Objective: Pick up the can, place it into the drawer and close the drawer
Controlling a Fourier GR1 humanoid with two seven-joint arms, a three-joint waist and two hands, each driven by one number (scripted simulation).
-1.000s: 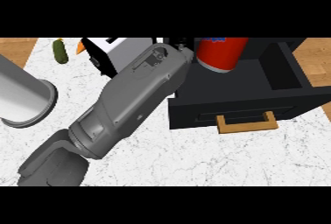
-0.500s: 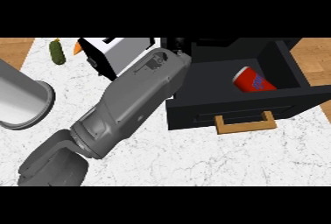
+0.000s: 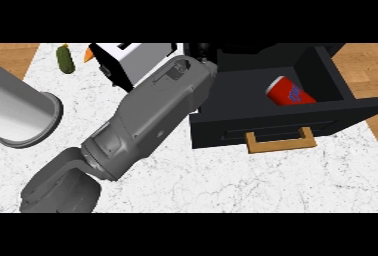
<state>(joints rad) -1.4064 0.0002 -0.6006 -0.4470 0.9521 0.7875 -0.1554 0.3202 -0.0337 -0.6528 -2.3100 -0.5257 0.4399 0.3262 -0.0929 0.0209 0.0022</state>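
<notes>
The red can [image 3: 289, 91] bears a blue mark, but nothing is readable.

Can [image 3: 289, 92] lay tilted inside open drawer [image 3: 336, 80] at 2 o'clock, handle [image 3: 281, 141] facing 6. Forearm [image 3: 151, 117] stretched from 7 toward 12, left of drawer. Cylinder [image 3: 26, 112] stood at 9; toaster [image 3: 133, 61] at 11, pickle [image 3: 66, 58] beside it at 10.

You have a red can [image 3: 289, 93] with a blue label lying tilted on its side inside the open black drawer [image 3: 332, 80], toward the drawer's right wall. The drawer stands pulled out at the right, its tan handle [image 3: 280, 141] on the near front face.
</notes>
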